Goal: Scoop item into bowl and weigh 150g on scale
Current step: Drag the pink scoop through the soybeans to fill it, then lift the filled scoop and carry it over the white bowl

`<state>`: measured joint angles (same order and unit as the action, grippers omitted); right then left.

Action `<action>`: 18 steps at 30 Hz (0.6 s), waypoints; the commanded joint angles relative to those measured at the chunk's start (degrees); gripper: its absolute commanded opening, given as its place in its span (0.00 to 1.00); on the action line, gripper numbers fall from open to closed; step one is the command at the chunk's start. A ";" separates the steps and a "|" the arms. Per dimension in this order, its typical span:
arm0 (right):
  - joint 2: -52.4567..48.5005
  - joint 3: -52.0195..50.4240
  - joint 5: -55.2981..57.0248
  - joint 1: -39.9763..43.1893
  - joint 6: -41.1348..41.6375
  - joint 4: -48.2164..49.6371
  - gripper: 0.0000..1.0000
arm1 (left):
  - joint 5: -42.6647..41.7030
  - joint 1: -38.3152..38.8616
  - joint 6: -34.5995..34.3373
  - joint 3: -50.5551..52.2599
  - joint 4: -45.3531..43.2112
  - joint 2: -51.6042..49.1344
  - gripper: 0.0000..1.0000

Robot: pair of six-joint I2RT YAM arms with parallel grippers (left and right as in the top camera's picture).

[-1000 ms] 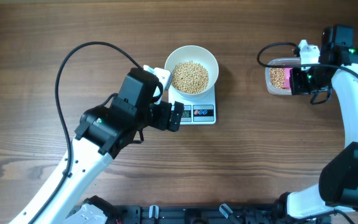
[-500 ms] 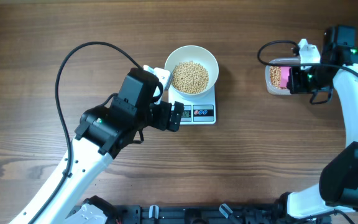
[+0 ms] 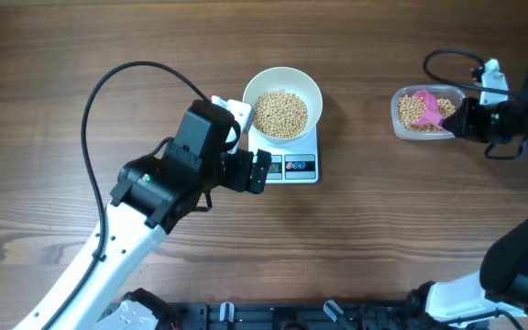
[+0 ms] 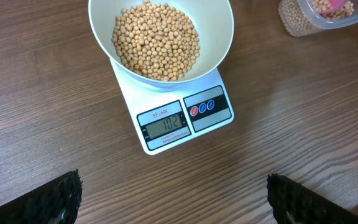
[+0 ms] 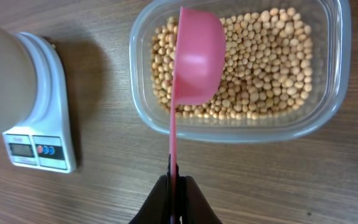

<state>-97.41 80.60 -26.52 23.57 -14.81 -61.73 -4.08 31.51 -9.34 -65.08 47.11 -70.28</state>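
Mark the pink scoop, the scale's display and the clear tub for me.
pink scoop [image 5: 197, 53], right wrist view, on its cup.
scale display [image 4: 163, 124], left wrist view, on the grey screen.
clear tub [image 5: 339, 68], right wrist view, on its right wall.

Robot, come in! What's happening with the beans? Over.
Left end effector open by scale. Right end effector shut on pink scoop over tub. Bowl of beans on scale, display reads 102. Nothing between tub and bowl.
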 commanded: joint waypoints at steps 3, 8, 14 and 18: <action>-0.74 -0.81 -10.64 3.67 -0.02 -0.74 0.04 | 0.94 0.15 -0.55 0.26 -0.13 0.42 1.00; -0.76 -0.81 -11.78 6.23 0.02 -1.97 0.04 | 0.94 0.15 -0.55 0.26 -0.13 0.42 1.00; -0.74 -0.81 -15.54 9.57 0.00 -3.43 0.04 | 0.94 0.15 -0.55 0.26 -0.13 0.42 1.00; -0.76 -0.81 -17.86 11.98 0.59 -4.00 0.04 | 0.94 0.15 -0.55 0.26 -0.13 0.42 1.00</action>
<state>-97.41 80.60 -39.27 33.63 -14.76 -65.41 -4.08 31.51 -9.34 -65.08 47.11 -70.28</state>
